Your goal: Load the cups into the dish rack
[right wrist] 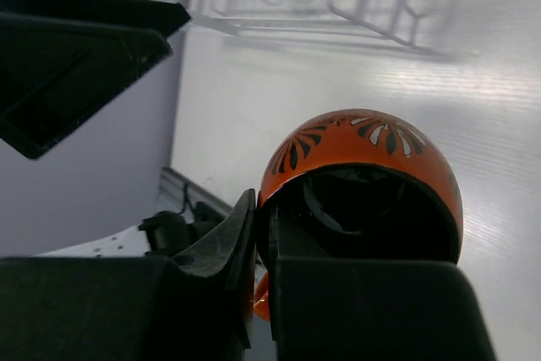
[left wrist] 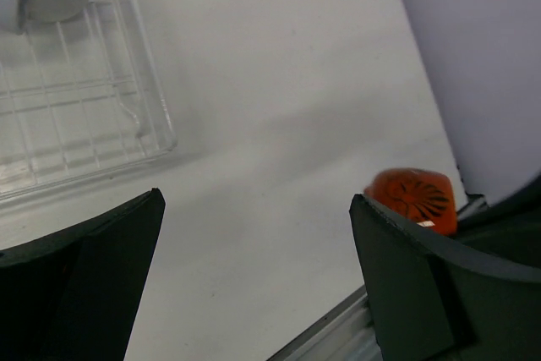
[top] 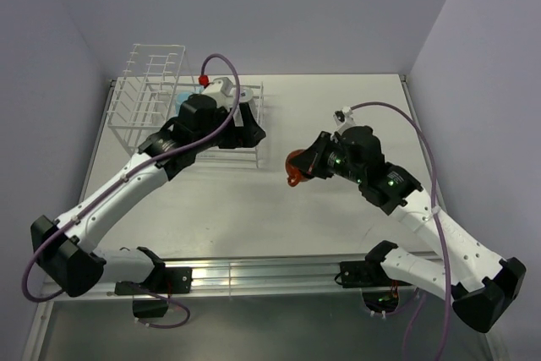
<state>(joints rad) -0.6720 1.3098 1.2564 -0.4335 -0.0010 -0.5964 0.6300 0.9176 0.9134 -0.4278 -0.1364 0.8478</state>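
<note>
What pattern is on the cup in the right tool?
Orange cup with dark and white petal marks around the rim; clearest in the right wrist view.

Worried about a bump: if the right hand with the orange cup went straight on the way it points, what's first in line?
Likely the dish rack, at its nearest corner, though the left hand over that corner might come first; depth is unclear.

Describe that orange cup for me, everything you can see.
The orange cup is rounded and glossy, like glazed ceramic, with a dark-and-white petal pattern outside and a dark inside. It is tipped sideways, its rim pinched by the right gripper, one finger inside, one outside, near the dish rack, not touching it.
</note>
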